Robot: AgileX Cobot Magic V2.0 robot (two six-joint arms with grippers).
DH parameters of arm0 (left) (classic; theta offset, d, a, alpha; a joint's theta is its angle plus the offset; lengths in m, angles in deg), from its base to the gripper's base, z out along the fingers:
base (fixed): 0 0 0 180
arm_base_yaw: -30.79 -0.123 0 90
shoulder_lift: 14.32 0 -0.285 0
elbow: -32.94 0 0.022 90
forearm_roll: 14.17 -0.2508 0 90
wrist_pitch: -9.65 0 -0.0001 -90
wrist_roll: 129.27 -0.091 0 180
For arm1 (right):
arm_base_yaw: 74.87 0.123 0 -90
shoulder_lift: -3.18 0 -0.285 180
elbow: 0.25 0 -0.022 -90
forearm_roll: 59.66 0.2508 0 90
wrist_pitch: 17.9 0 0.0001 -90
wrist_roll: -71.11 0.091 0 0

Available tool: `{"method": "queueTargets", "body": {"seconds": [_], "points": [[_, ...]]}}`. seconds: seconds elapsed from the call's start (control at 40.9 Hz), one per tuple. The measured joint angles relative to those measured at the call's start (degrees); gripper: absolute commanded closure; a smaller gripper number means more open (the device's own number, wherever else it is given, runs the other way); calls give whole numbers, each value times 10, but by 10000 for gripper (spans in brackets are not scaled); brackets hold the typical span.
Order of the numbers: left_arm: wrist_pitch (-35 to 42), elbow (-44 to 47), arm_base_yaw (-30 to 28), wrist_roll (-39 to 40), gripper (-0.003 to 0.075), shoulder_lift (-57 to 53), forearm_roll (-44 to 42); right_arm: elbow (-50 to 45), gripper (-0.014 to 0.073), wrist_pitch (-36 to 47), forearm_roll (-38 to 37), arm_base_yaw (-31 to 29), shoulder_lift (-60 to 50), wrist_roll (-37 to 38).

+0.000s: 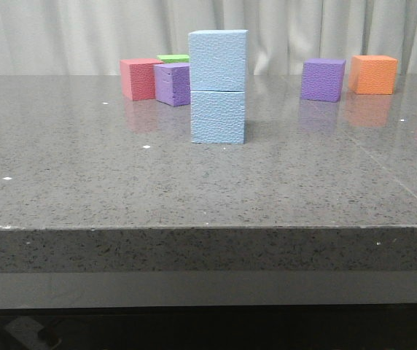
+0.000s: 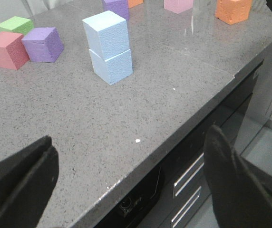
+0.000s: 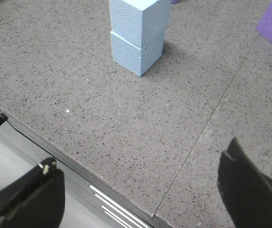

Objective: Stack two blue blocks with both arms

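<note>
Your left tool (image 2: 126, 185) and right tool (image 3: 140, 190) both hang released and empty over the near edge of the speckled grey stone worktop (image 1: 84, 182), well apart from the work. The two pale sky-blue foam cubes stand mid-worktop, the upper cube (image 1: 218, 60) resting square on the lower cube (image 1: 218, 117), edges nearly flush. The stack looks finished, so the job now is restraint: keep both tools wide and clear of the tower. Red (image 1: 140, 79), purple (image 1: 172, 84) and green (image 1: 173, 58) foam cubes sit behind it.
</note>
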Motion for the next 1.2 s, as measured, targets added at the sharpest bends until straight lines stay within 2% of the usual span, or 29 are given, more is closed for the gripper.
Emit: {"method": "queueTargets", "body": {"seconds": [0.049,0.196,0.342,0.465,0.562,0.832,0.929,1.003,1.198], "points": [[15,1,0,0,178,3,-2,0,74,0,0,0,0,0],[55,1,0,1,397,7,-5,0,429,0,0,0,0,0],[65,1,0,2,587,7,-6,0,663,-1,0,0,0,0],[67,1,0,2,686,7,-6,0,661,-1,0,0,0,0],[67,1,0,2,736,7,-6,0,661,-3,0,0,0,0],[67,1,0,4,741,7,-6,0,661,-3,0,0,0,2],[89,19,-6,4,741,-1,-9,0,661,-3,0,0,0,2],[123,48,-37,2,741,-21,-19,0,661,-3,0,0,0,2],[256,194,-202,0,741,-94,-25,0,661,-3,0,0,0,2]]}}
